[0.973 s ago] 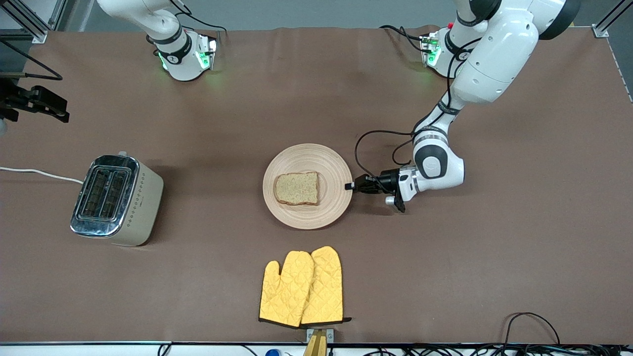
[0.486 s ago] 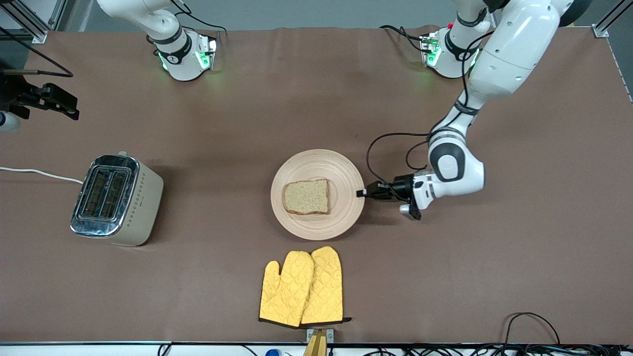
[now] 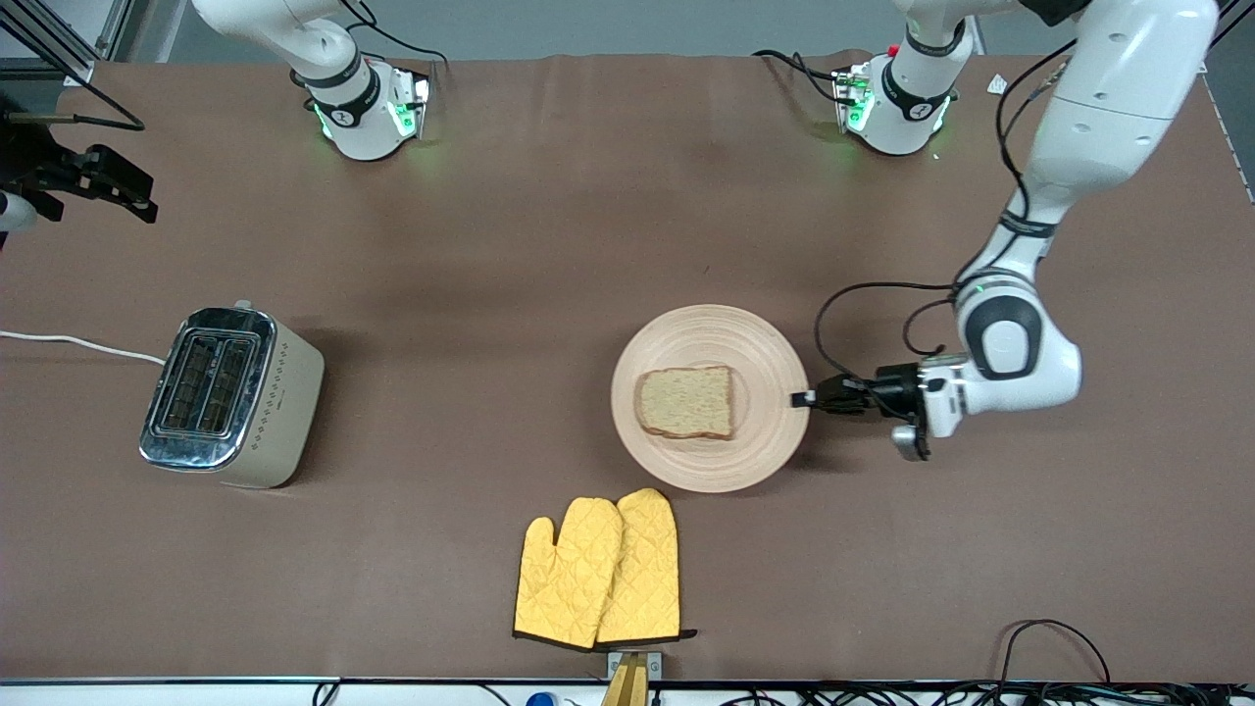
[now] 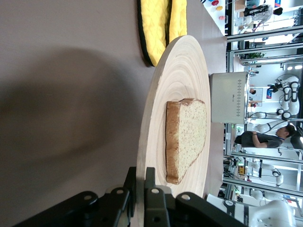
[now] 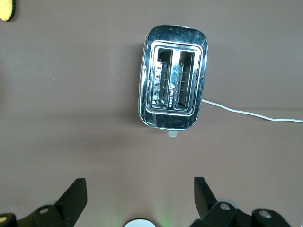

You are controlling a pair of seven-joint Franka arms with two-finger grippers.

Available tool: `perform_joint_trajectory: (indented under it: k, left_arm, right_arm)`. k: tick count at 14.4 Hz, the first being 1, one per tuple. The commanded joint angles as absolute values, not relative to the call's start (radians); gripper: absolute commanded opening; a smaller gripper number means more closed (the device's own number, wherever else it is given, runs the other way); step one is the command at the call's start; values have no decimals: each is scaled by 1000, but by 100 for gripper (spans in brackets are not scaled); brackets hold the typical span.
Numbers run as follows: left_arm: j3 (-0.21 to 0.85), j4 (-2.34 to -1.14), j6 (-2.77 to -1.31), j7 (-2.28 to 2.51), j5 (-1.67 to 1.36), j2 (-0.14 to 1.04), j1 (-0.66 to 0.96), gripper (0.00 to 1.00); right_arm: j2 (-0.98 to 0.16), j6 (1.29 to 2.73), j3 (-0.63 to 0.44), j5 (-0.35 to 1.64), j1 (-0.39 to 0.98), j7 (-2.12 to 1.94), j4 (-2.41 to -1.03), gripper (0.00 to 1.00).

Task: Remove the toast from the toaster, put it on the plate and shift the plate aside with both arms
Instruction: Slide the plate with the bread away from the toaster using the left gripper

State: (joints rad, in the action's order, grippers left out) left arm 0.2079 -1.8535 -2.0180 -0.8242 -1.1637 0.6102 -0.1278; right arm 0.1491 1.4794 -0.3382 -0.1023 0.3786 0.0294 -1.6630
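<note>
One toast (image 3: 685,402) loose on plate (image 3: 755,461); left claw (image 3: 806,399) pinches rim at 3 o'clock; right claw (image 5: 139,195) wide, waiting above toaster (image 3: 231,396). Risk: jerky drag slides toast off.

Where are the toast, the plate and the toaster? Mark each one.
toast (image 3: 684,402), front view, middle of the slice.
plate (image 3: 710,326), front view, bare rim.
toaster (image 5: 173,90), right wrist view, chrome top.

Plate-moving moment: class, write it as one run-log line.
stage: moving plate aside | left gripper: shut on plate rim | toast: on plate | right gripper: open above toaster, waiting
</note>
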Motion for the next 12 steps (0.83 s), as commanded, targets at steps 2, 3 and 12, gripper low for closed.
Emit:
perform_joint_trajectory:
  k: [2, 3, 12]
  left_arm:
    - [219, -1807, -1925, -775, -1062, 604, -256, 3]
    - [219, -1792, -1924, -775, -1031, 614, -290, 3]
    - [219, -1663, -1876, -792, -876, 704, -501, 4]
  right_arm:
    - [265, 1529, -333, -123, 379, 58, -1802, 100]
    - [265, 1525, -333, -121, 376, 61, -1799, 100]
    - [262, 1488, -331, -117, 364, 137, -1783, 100]
